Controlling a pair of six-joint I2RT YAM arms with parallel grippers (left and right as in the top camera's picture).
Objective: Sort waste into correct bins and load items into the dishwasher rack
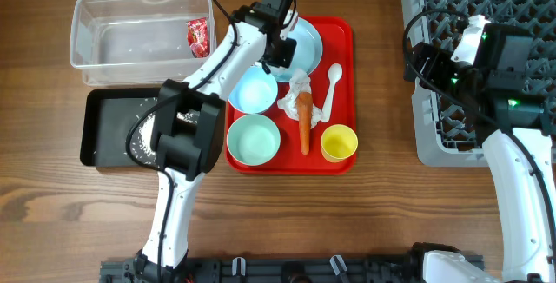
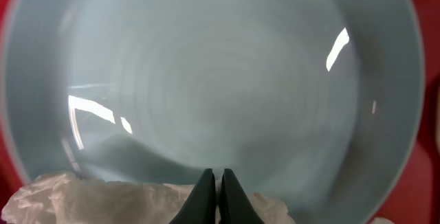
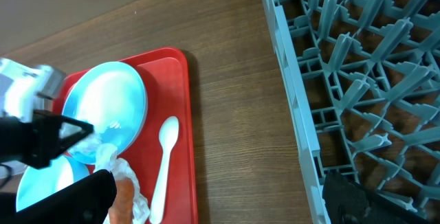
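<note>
Left wrist view: left gripper (image 2: 216, 181) sits low over the light blue plate (image 2: 206, 80). Its fingers are pinched together on the crumpled white tissue (image 2: 103, 196), which laps the plate's near rim. Overhead puts the tissue on the red tray (image 1: 343, 31), btwn the plate and the orange carrot (image 1: 304, 120), touching the carrot's top end.

Handling, my read:
- **Tissue:** featherlight, soft, squashes to almost nothing. Jaws need to bite deep on a raised fold; a shallow nip prob. slips off or tears. It may tug the carrot as it lifts.
- **Plate:** looks glossy, hard and slick, and breakable if it's ceramic. It lies flat, so only the rim gives a hold, best on the side clear of the tissue.
- **Carrot:** stiff and tapered, so grip across the thick part.
- **White plastic spoon (image 1: 333, 88):** thin, light, flat on the tray beside the tissue, so awkward to get under. Mid-handle looks best.

Right gripper (image 3: 216, 183) is spread wide and empty, hanging over the edge of the dishwasher rack (image 3: 344, 80), well apart from the tray items.
</note>
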